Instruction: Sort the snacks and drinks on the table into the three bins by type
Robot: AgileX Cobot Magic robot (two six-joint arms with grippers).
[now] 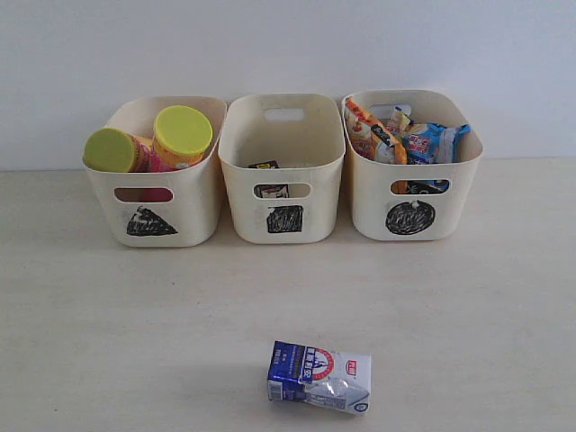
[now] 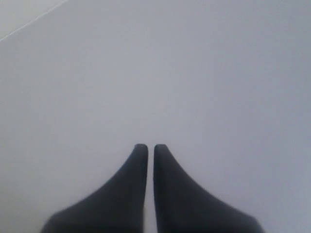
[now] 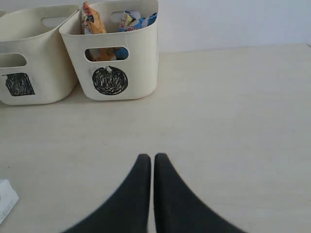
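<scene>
On the tabletop [image 1: 117,342], well in front of the cream plastic bin with a black square [image 1: 317,180], the blue-and-white drink carton [image 1: 319,376] lies unsorted, likely meant for that bin, where another small dark carton [image 1: 265,166] sits; the left hand [image 2: 146,147] and the right hand [image 3: 151,157] are clenched, empty.

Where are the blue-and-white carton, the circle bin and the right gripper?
blue-and-white carton [image 1: 319,376], exterior view, on its printed top face.
circle bin [image 1: 452,211], exterior view, on bare front wall beside the mark.
right gripper [image 3: 151,160], right wrist view, midway between the fingertips.
</scene>
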